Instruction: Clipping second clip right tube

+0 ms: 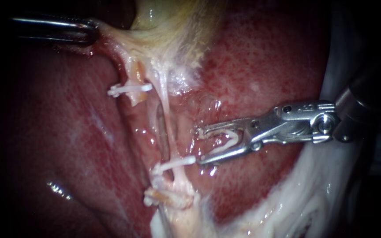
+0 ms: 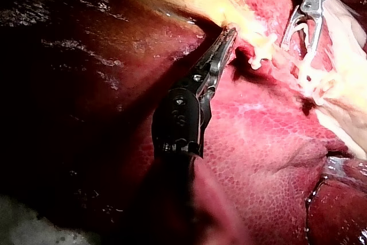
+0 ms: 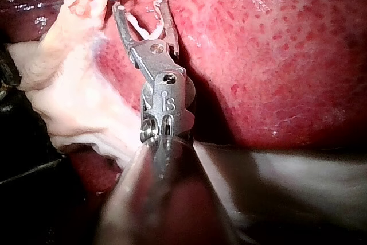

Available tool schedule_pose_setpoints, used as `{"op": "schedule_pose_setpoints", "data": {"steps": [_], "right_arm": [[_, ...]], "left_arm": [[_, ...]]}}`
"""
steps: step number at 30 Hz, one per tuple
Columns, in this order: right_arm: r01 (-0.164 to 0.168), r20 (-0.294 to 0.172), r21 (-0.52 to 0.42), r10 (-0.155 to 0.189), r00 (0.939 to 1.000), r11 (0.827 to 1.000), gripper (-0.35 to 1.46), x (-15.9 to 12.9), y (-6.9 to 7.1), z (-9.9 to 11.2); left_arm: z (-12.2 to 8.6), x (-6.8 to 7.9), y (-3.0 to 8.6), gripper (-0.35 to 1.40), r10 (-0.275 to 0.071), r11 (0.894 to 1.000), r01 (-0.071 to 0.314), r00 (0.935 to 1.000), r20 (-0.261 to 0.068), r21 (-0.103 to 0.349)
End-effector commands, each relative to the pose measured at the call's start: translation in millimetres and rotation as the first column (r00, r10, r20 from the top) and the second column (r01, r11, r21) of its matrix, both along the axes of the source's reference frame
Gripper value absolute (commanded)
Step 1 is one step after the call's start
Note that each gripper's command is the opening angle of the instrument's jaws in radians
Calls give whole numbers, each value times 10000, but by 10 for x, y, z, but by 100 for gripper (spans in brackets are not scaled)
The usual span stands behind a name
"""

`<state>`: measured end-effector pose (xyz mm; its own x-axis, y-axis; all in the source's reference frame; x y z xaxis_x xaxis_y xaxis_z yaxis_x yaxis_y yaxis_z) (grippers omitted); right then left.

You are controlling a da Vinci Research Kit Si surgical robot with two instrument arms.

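Observation:
The right tube [image 1: 167, 110] is a thin pale strand running down from the gallbladder [image 1: 164, 22]. One white clip [image 1: 173, 165] sits across its lower end. My right instrument [image 1: 199, 146] lies just right of that strand. Its jaws stand wide apart, with an open white clip [image 1: 225, 137] seated between them and touching both. The lower jaw's tip touches the end of the placed clip. My left instrument [image 1: 91, 33] is shut on the gallbladder's edge at the upper left. The right wrist view shows the loaded clip [image 3: 143, 27] between the jaws.
Another white clip [image 1: 128, 89] crosses the left tube higher up. Red liver [image 1: 261, 57] surrounds the tubes on both sides. Whitish fatty tissue [image 1: 331, 185] lies under and below my right instrument's shaft. A frayed yellow stump [image 1: 168, 198] sits below the placed clip.

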<state>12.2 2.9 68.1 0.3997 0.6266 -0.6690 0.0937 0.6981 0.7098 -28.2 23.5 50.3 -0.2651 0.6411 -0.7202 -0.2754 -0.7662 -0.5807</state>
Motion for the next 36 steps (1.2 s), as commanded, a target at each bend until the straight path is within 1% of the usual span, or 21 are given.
{"op": "schedule_pose_setpoints", "data": {"steps": [1, 6, 10, 13, 17, 24, 27, 35, 36], "right_arm": [[5, 2, 0, -5, 10000, 10000, 41, 0, 0, 0], [-119, -73, 232, 121, 9999, 9997, 43, -1, 4, -9], [-306, -163, 642, 317, 9994, 9975, 45, -1, 11, -29], [-316, -216, 736, 333, 9992, 9968, 45, 1, 16, -48], [-391, -165, 1003, 410, 9990, 9942, 45, 8, 18, -60], [-426, 94, 1188, 418, 9991, 9920, 45, 24, 14, -53], [-441, 153, 1308, 424, 9990, 9904, 45, 32, 9, -47], [-310, 161, 1430, 290, 9994, 9892, 46, 52, -4, -33], [-247, 128, 1425, 231, 9996, 9895, 46, 55, -6, -31]], "left_arm": [[0, 0, 0, -35, 0, 10000, 0, 10000, -1, 0], [0, 0, 0, -35, -1, 10000, 1, 10000, -2, -1], [1, 0, -1, -35, -2, 10000, 2, 10000, -4, -5], [1, 0, -1, -35, -3, 10000, 3, 10000, -6, -8], [1, 0, -1, -35, -6, 10000, 6, 10000, -8, -10], [2, 0, -2, -35, -21, 10000, 21, 10000, 16, -19], [2, 0, -1, -35, -18, 10000, 18, 10000, 18, -19], [2, 0, -1, -35, -16, 10000, 16, 10000, 19, -19], [2, 0, -1, -35, -16, 10000, 16, 10000, 19, -19]]}}
